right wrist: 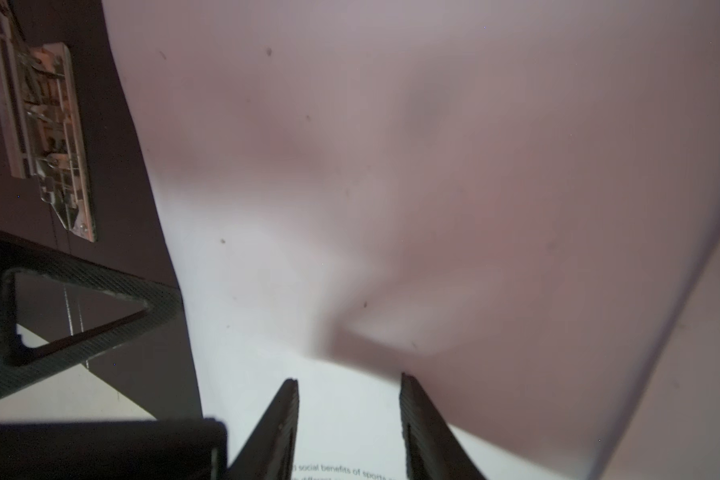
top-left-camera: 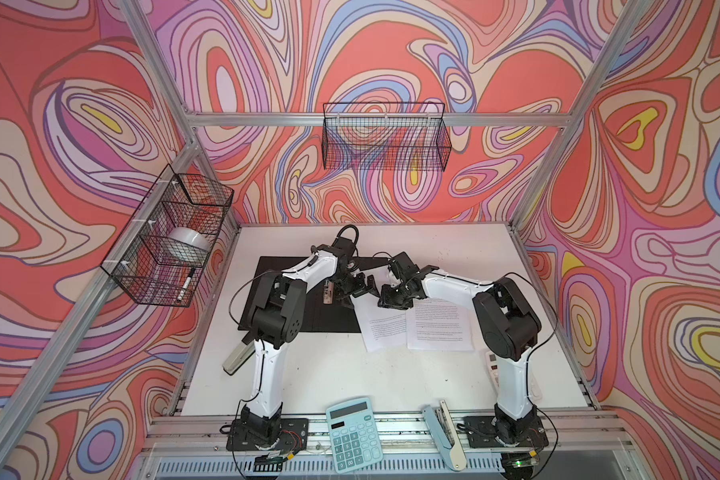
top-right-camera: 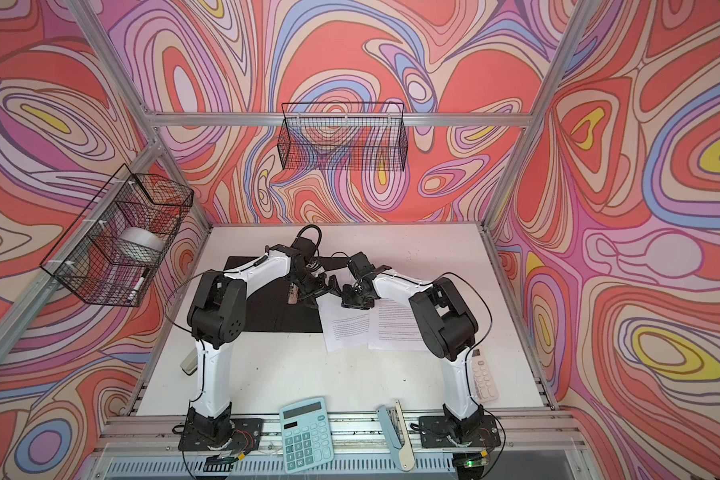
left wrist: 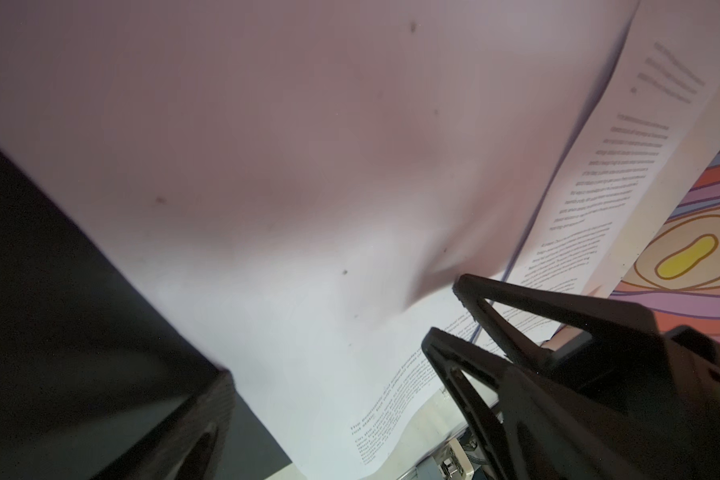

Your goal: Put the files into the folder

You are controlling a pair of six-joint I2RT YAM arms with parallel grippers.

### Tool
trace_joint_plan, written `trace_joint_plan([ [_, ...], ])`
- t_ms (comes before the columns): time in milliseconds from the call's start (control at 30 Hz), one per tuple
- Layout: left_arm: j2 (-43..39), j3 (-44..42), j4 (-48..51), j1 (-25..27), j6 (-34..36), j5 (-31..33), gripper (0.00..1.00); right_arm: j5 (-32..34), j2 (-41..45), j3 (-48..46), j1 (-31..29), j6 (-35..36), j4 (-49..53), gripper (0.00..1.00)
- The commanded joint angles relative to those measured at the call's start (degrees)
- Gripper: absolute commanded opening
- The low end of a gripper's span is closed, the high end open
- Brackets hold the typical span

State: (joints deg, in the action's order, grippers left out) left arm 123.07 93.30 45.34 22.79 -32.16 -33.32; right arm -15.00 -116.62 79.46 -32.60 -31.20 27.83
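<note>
White files (top-left-camera: pixel 437 328) lie partly over the open black folder (top-left-camera: pixel 321 318), left gripper (top-left-camera: pixel 362 287) spread wide, right gripper (top-left-camera: pixel 386 297) half-spread over them, gripping nothing; a square edge pinch and low slide would likely prevent buckling.

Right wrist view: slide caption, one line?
Right tool, jaws apart, at a buckled sheet of the files; metal clip of the folder alongside.
</note>
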Motion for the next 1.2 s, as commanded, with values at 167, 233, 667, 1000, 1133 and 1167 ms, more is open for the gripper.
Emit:
trace_joint_plan([
  [167, -8.4, -3.2, 0.2, 0.6, 3.9, 8.0, 1.0, 3.6, 2.5, -0.4, -0.5, 1.3, 6.3, 0.43],
  [233, -9.1, -3.4, 0.8, 0.6, 4.0, 9.4, 1.0, 4.5, 3.3, -1.2, -0.5, 1.7, 6.7, 0.44],
  [667, -6.9, -5.8, 1.9, 0.7, 2.9, 15.7, 1.0, 4.8, 1.9, -0.8, -0.4, 0.3, 5.9, 0.44],
  [1000, -1.0, -1.9, 3.6, 1.0, 2.1, 11.9, 1.0, -2.8, 2.1, -2.4, -0.4, -0.3, 4.3, 0.44],
  [1133, 0.7, -0.9, 3.5, 1.1, 1.7, 8.7, 1.0, -6.4, 0.7, -2.6, -0.4, -0.1, 4.5, 0.44],
  [1167, 1.1, -0.7, 3.5, 1.1, 1.6, 8.1, 1.0, -7.2, 0.3, -2.6, -0.4, -0.1, 4.3, 0.44],
])
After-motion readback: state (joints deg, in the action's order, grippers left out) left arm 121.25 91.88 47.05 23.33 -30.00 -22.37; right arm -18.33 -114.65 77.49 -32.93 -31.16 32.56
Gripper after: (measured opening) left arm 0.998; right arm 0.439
